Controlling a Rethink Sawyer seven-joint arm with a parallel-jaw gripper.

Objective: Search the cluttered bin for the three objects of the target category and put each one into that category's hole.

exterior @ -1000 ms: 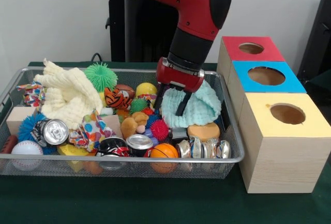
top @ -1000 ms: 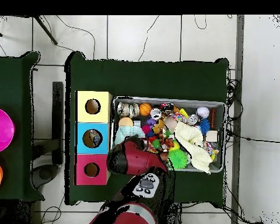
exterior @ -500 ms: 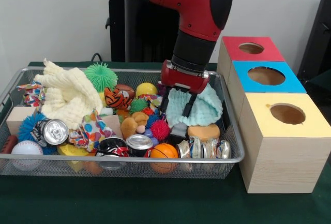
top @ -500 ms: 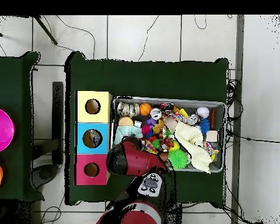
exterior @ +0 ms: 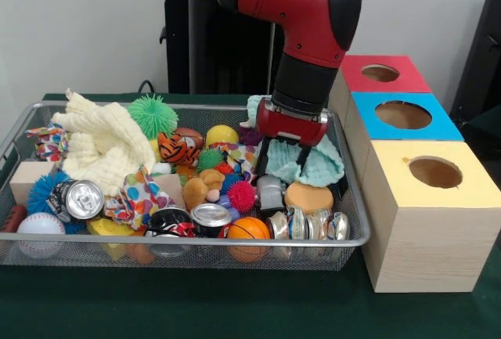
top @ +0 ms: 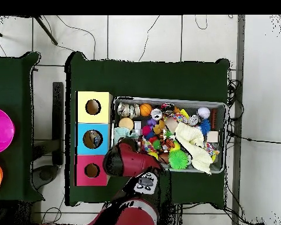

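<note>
1. The gripper [exterior: 292,157] stands over the bin's [exterior: 188,241] right end, fingers open around a mint cloth [exterior: 313,163] that lies bunched between them. Judged purpose: to clear a cover, not to pick a target.
2. No bottle can be made out with certainty. A crumpled clear-and-silver row [exterior: 309,225] lies against the front rim just below the cloth; whether it is bottle or can cannot be told.
3. The hole [exterior: 380,73] sits in the red-topped box [exterior: 391,81], farthest of three boxes touching the bin's right side; it is open.
4. Room: the cloth is close to the right rim and the arm is near the red box, so side clearance there is slight. Upward is free. In the overhead view the arm [top: 126,161] hides that corner.
5. Risk: the cloth may drag an orange disc [exterior: 308,197] beside it.
</note>
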